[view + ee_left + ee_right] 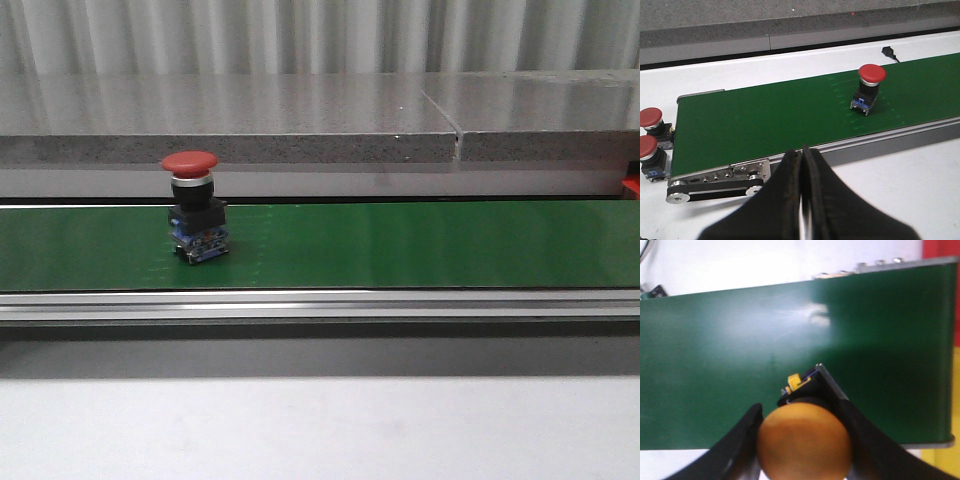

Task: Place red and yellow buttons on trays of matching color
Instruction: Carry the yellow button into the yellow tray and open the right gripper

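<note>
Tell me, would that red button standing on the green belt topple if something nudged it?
Probably. The red button carries a wide mushroom cap above a narrower black and blue base, so it looks top-heavy. It stands upright on the smooth green belt, so a low push might slide it instead. It looks rigid, not floppy.

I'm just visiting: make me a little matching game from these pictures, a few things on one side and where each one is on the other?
Things:
1. red button
2. yellow button
3. two spare red buttons
4. left gripper

Places or states:
A. held between the right gripper's jaws
B. upright on the green belt
C. shut, holding nothing
D. off the belt's end, on the white table

Pairs: 1-B, 2-A, 3-D, 4-C
</note>
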Controlling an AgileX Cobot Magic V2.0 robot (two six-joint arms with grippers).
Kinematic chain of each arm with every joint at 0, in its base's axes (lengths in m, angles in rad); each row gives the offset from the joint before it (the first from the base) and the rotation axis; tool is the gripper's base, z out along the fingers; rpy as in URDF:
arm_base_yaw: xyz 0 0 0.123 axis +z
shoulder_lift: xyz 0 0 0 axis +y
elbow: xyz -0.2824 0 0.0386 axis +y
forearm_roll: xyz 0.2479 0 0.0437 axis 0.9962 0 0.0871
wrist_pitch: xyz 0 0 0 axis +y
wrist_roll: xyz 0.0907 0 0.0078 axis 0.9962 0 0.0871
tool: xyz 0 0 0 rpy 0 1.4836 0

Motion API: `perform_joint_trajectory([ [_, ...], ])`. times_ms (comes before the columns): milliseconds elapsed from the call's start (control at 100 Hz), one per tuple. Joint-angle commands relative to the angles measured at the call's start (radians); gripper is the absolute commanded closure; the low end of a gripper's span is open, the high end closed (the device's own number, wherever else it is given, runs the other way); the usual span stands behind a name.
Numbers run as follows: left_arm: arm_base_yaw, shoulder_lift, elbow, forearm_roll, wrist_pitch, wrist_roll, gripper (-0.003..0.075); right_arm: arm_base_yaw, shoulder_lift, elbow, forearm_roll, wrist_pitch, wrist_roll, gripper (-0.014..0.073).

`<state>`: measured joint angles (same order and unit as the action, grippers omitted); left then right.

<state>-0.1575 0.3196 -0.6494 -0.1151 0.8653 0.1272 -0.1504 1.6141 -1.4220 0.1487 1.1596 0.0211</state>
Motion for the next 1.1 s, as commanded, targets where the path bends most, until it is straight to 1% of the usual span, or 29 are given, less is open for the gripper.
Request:
perform_joint_trajectory([
  [0, -0.008, 0.010, -0.026, -0.020, -0.063, -0.010, 0.0741, -0.062, -0.047, 0.002, -0.008, -0.018, 0.035, 0.0306],
  [230, -0.008, 0.010, -0.026, -0.020, -0.063, -0.010, 0.0741, -0.221, -0.047, 0.083, -0.008, -0.066, 0.046, 0.0306],
  [420, -0.008, 0.010, -0.026, -0.020, -0.063, -0.010, 0.0741, -0.327, -0.047, 0.092, -0.017, -0.080, 0.043, 0.0306],
  [500, -0.008, 0.010, -0.026, -0.020, -0.063, -0.010, 0.0741, -0.355, -0.045, 0.092, -0.034, -0.090, 0.043, 0.0306],
  [660, -0.008, 0.010, -0.026, -0.020, -0.063, -0.010, 0.0741, -0.385, -0.042, 0.125, -0.055, -0.143, 0.046, 0.0306],
  [900, -0.008, 0.010, -0.026, -0.020, -0.063, -0.010, 0.0741, -0.385, -0.042, 0.239, -0.039, -0.317, 0.046, 0.0306],
  [1090, -0.008, 0.010, -0.026, -0.020, -0.063, -0.010, 0.0741, -0.385, -0.021, 0.255, -0.019, -0.388, 0.046, 0.0306],
])
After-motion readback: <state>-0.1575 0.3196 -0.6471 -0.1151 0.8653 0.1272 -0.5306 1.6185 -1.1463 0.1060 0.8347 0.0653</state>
